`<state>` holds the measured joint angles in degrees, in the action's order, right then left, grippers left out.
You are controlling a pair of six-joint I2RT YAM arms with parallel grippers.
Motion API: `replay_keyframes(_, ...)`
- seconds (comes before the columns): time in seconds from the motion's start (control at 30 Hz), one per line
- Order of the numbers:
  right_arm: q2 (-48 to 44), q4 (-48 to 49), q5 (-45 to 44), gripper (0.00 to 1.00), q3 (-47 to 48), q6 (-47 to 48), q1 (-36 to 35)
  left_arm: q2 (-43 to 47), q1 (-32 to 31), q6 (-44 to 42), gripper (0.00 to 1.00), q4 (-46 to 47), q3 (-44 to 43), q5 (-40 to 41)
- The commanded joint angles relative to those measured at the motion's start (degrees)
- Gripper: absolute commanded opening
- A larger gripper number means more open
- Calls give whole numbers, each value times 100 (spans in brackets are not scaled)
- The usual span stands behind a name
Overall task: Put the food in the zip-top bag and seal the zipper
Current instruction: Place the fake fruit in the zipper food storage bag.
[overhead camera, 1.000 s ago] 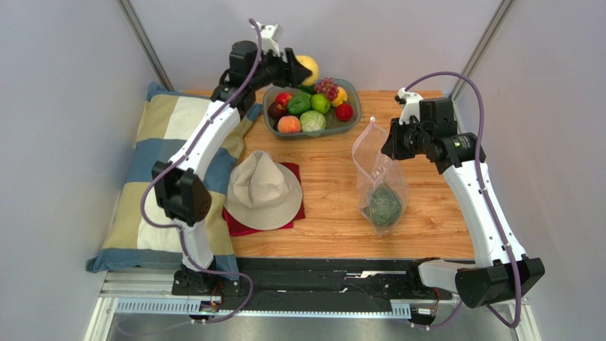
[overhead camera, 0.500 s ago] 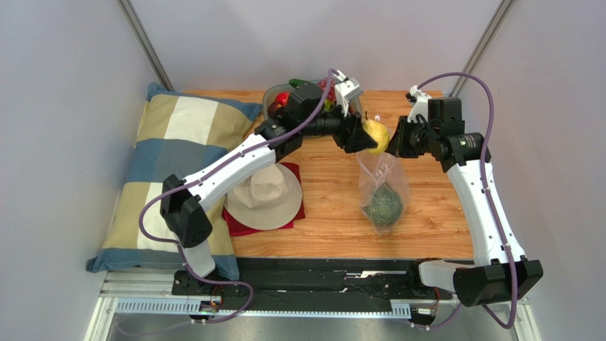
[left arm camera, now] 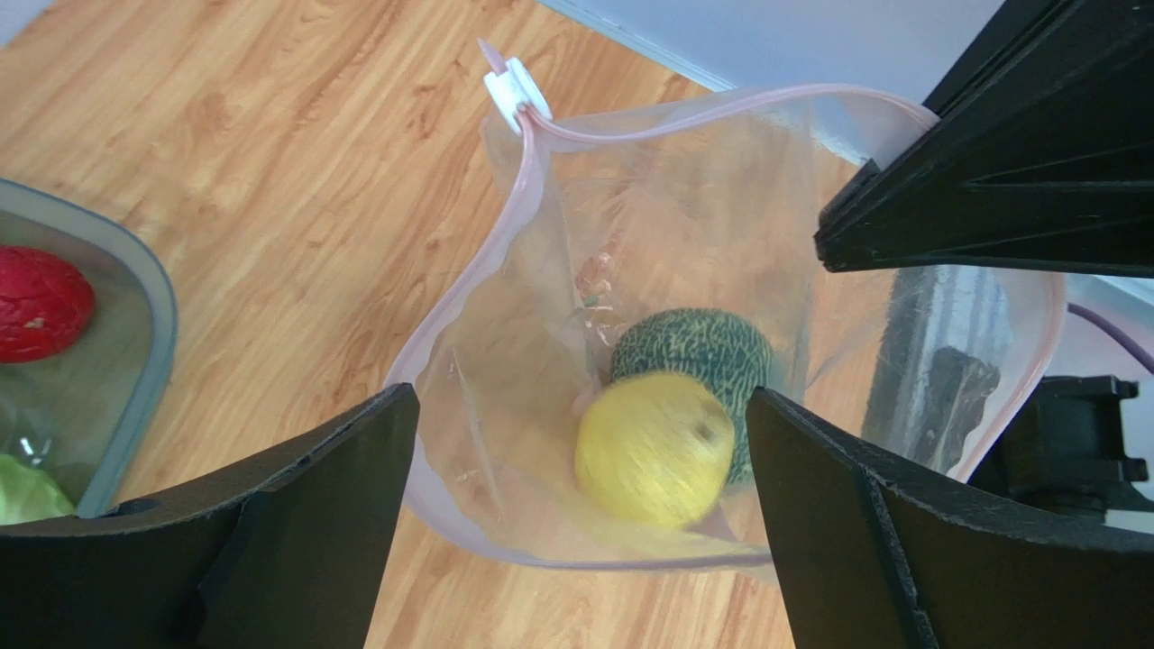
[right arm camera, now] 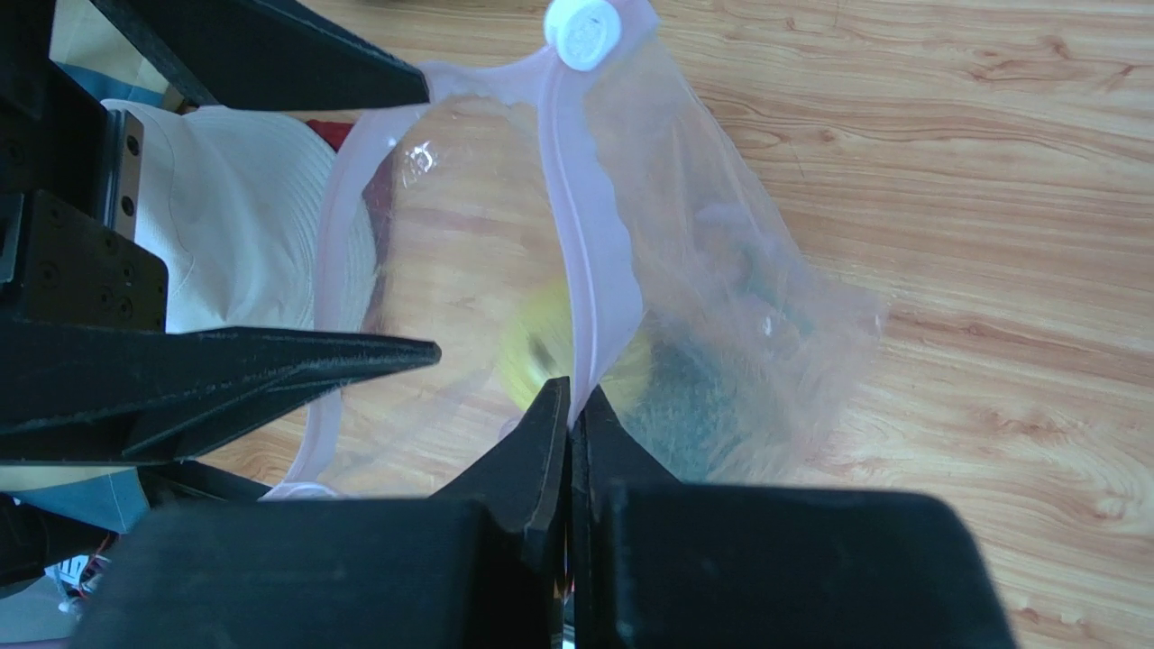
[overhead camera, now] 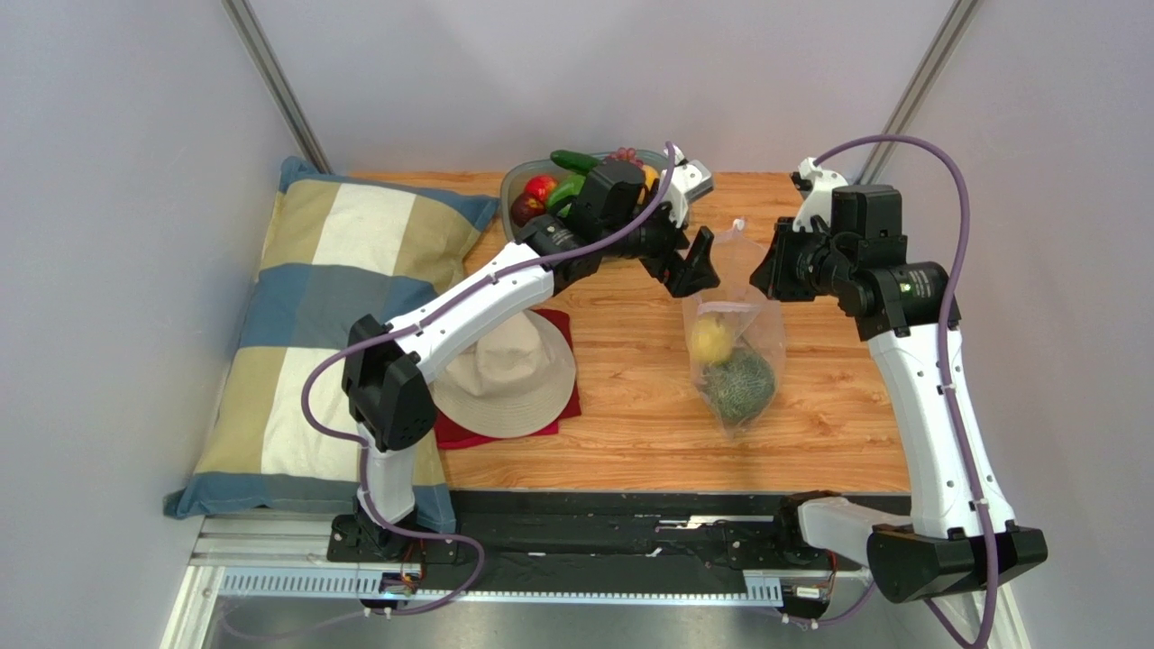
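Observation:
The clear zip-top bag [overhead camera: 732, 338] stands open on the wooden table, its mouth up. Inside lie a green melon [overhead camera: 740, 386] and a yellow pear [overhead camera: 710, 338]; both show in the left wrist view, the melon [left arm camera: 691, 354] behind the blurred pear [left arm camera: 656, 449]. My left gripper [overhead camera: 694, 257] is open and empty above the bag's mouth [left arm camera: 583, 473]. My right gripper [overhead camera: 770, 271] is shut on the bag's pink zipper [right arm camera: 585, 244] edge and holds it up. The white slider [right arm camera: 583, 30] sits at the far end of the zipper.
A grey bowl [overhead camera: 512, 189] of food stands at the back of the table, partly behind my left arm, with a red fruit [left arm camera: 41, 300] at its edge. A beige hat [overhead camera: 504, 365] lies on a red cloth. A checked pillow [overhead camera: 318, 311] lies at the left.
My left gripper carried the yellow pear from the bowl to the bag's mouth and opened. The pear has dropped into the bag beside the melon. The right gripper kept its hold.

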<state>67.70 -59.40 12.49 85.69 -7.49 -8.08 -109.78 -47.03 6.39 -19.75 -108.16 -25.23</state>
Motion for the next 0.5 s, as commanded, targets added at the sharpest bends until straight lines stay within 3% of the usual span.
replay_keyframes(0.0,-38,-133,-168,0,299,133,-19,395,44,-78,99,14,-232,282)
replay_keyframes(0.17,-20,-239,-19,0,431,142,-19,852,457,441,99,366,172,474)
replay_keyframes(0.27,32,-195,-54,0,413,63,43,862,1053,793,99,437,453,651)
replay_keyframes(0.37,164,-230,16,0,317,-165,280,511,1616,899,99,-54,340,896)
replay_keyframes(0.47,331,-213,113,0,290,-306,438,2,1925,899,99,-722,24,1720)
